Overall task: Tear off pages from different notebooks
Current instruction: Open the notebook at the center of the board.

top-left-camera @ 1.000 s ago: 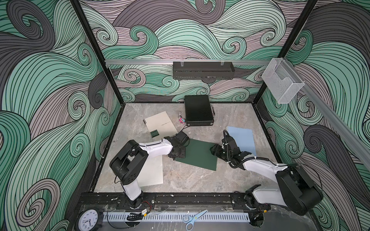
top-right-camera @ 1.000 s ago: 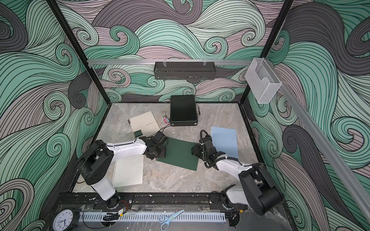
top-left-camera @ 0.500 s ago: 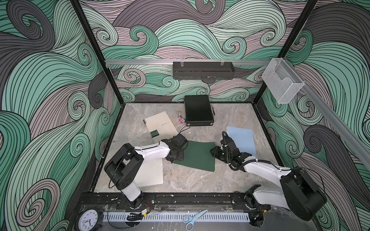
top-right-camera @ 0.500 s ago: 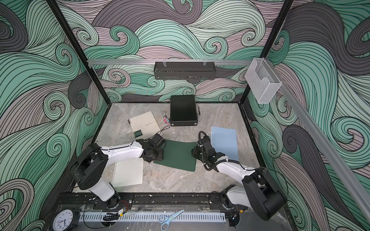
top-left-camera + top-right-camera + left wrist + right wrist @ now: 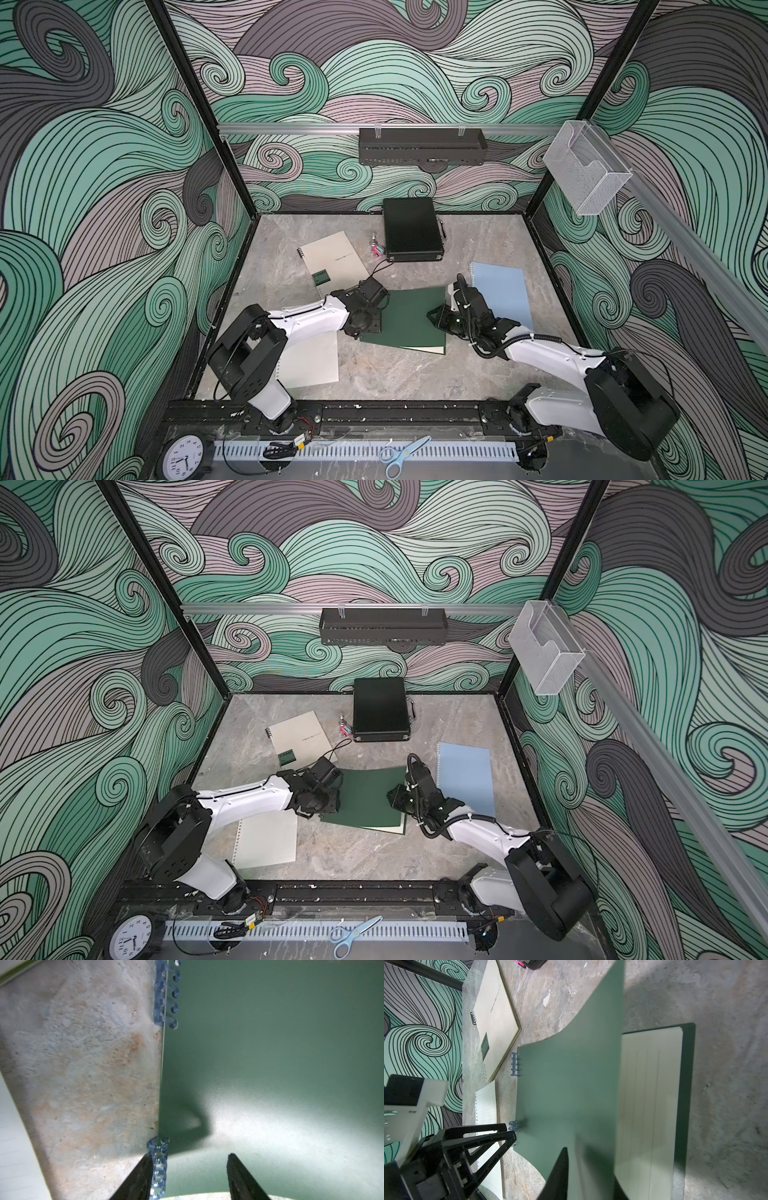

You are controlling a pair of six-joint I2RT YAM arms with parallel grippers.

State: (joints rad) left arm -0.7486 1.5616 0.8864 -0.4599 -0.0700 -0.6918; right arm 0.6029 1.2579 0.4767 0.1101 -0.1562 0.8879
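We find the dark green notebook (image 5: 409, 320) at the centre of the table (image 5: 395, 374). Its front cover (image 5: 566, 1088) is bowed up from the 3 o'clock edge, where the right gripper (image 5: 437, 319) is clenched on it, evidently to expose the ruled pages (image 5: 648, 1095) beneath. At the 9 o'clock edge the left gripper (image 5: 189, 1155) stands with jaws apart astride the blue binding rings (image 5: 159, 1167), raised just above the spine. One loose page (image 5: 309, 361) lies at 7 o'clock, the beige notebook (image 5: 332, 262) at 11, and the light blue notebook (image 5: 503, 295) at 3.
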